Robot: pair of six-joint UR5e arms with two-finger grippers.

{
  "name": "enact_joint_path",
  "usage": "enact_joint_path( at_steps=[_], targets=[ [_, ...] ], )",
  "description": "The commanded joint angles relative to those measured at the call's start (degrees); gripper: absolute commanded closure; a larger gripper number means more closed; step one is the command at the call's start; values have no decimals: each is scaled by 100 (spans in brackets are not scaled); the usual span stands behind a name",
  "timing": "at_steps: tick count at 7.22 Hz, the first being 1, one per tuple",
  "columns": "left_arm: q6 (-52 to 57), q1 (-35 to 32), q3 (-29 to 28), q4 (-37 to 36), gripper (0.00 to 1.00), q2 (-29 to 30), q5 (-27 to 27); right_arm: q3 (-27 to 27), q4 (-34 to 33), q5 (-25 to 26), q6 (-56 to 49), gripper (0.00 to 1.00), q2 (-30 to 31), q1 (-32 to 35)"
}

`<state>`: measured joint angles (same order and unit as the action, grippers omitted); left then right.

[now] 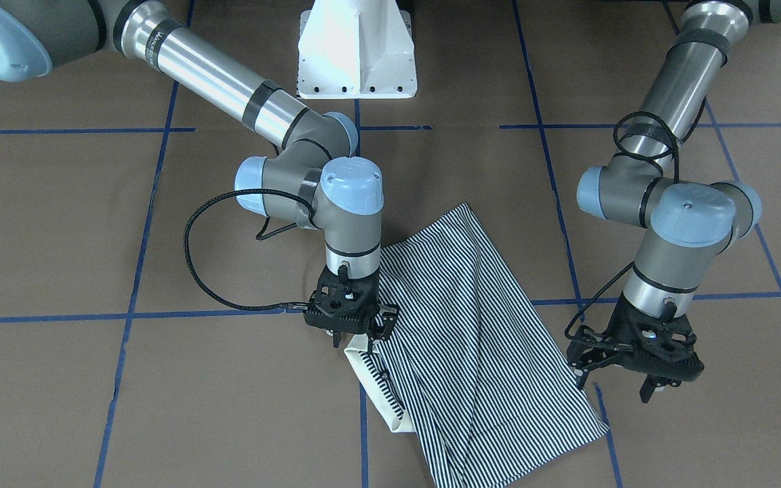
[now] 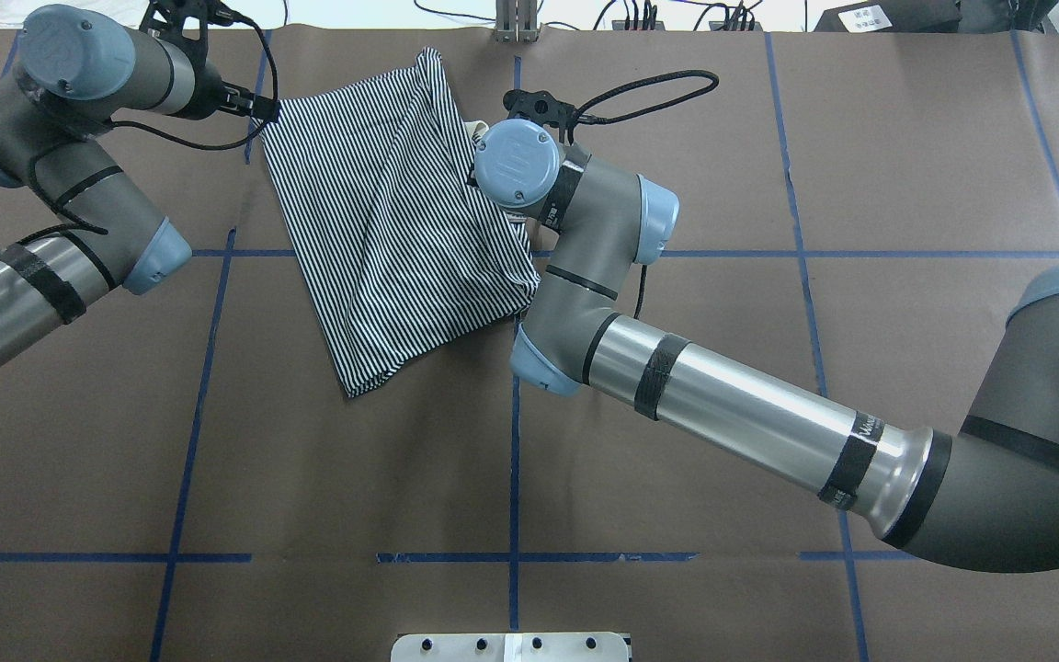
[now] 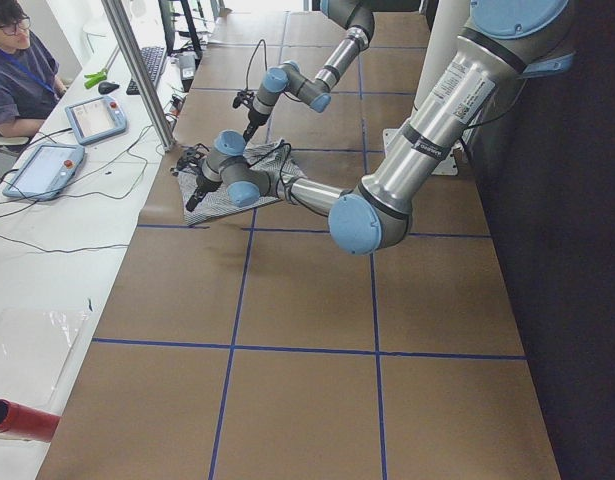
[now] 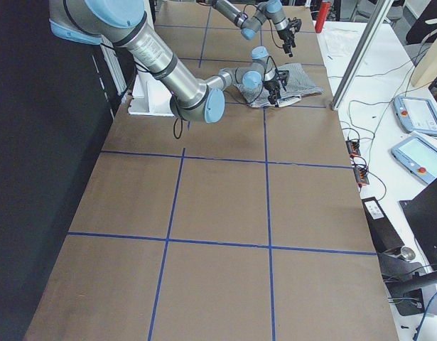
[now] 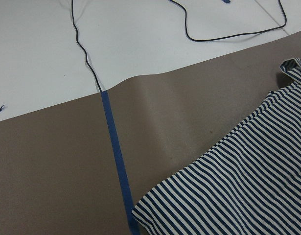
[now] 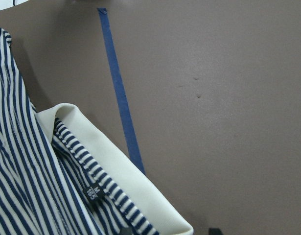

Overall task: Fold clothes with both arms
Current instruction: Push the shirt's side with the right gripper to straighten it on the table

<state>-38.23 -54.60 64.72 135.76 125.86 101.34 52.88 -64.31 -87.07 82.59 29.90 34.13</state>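
The clothes are one navy-and-white striped shirt [image 1: 478, 325], folded into a slanted oblong on the brown table; it also shows in the overhead view as the shirt [image 2: 392, 211]. Its cream collar [image 1: 367, 376] sticks out at one end, and the collar [image 6: 135, 191] with a size label fills the right wrist view. My right gripper [image 1: 355, 339] hovers at the collar edge, fingers apart, nothing pinched. My left gripper [image 1: 617, 385] hangs open beside the shirt's opposite corner, off the cloth. The left wrist view shows a shirt corner [image 5: 238, 196] and the table around it, no fingers.
The white pedestal base [image 1: 356, 51] stands behind the shirt. Blue tape lines [image 2: 513, 460] grid the brown table. Just past the shirt lies the table's far edge, with a white desk and black cables [image 5: 86, 63]. A person [image 3: 12, 70] sits there by tablets [image 3: 92, 118].
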Motion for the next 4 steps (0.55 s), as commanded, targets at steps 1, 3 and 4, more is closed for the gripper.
enact_joint_path(
  at_steps=[1, 3, 4],
  targets=[
    [-9, 2, 15, -6, 0, 0, 0, -163, 267, 58, 29, 40, -11, -12],
    [-27, 2, 15, -6, 0, 0, 0, -208, 323, 67, 29, 40, -11, -12],
    [-27, 2, 15, 3, 0, 0, 0, -208, 323, 76, 38, 65, -28, -12]
  ],
)
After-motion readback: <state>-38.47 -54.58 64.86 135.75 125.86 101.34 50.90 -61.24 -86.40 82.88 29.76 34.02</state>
